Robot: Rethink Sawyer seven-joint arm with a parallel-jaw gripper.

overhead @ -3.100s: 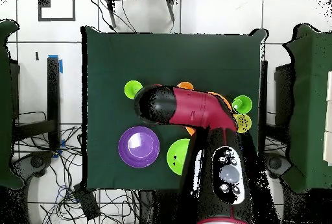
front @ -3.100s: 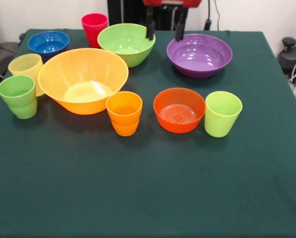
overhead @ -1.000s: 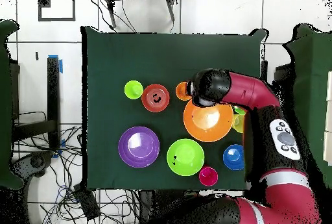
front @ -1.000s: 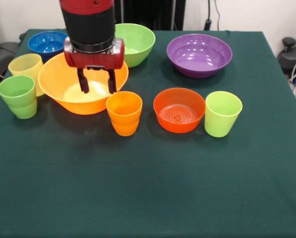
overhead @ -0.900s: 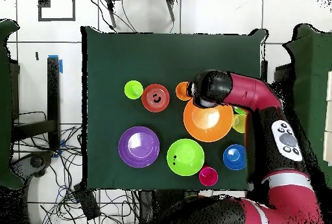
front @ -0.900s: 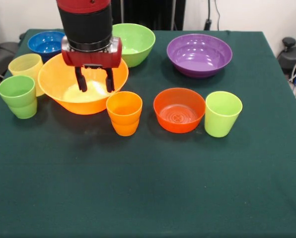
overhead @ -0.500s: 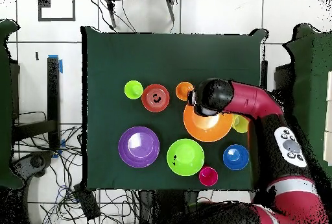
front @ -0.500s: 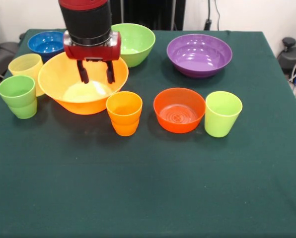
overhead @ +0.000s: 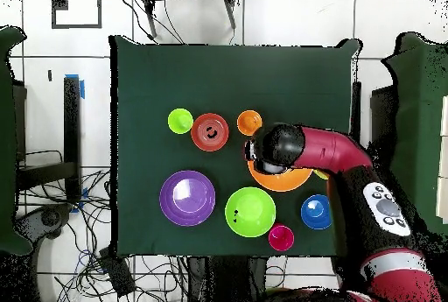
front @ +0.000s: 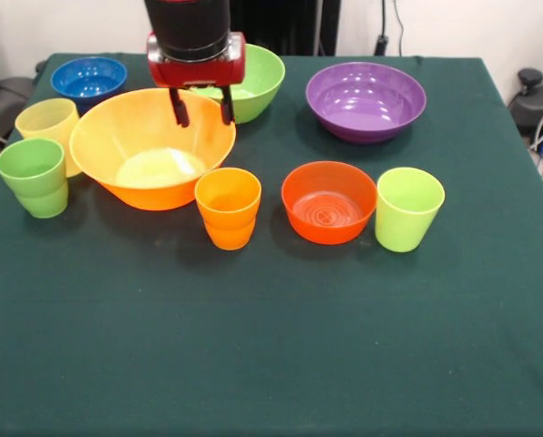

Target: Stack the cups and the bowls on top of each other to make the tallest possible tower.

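The large orange bowl (front: 152, 146) sits on the green desk (front: 281, 346), empty and unstacked. Over its right rim hangs the claw (front: 201, 107), fingers apart and holding nothing, with the green bowl (front: 250, 75) further behind. In front view, the orange cup (front: 228, 208) stands just in front of the big bowl's right side, with the red-orange bowl (front: 329, 201) and lime cup (front: 408, 208) further right. The pale yellow cup (front: 47, 123) touches its left rim; the green cup (front: 34, 176) stands beside that. The blue bowl (front: 88, 78) lies behind-left, the purple bowl (front: 365, 98) well to the right. From overhead, the arm (overhead: 337, 154) covers much of the orange bowl, and the red cup (overhead: 281, 237) shows beyond it
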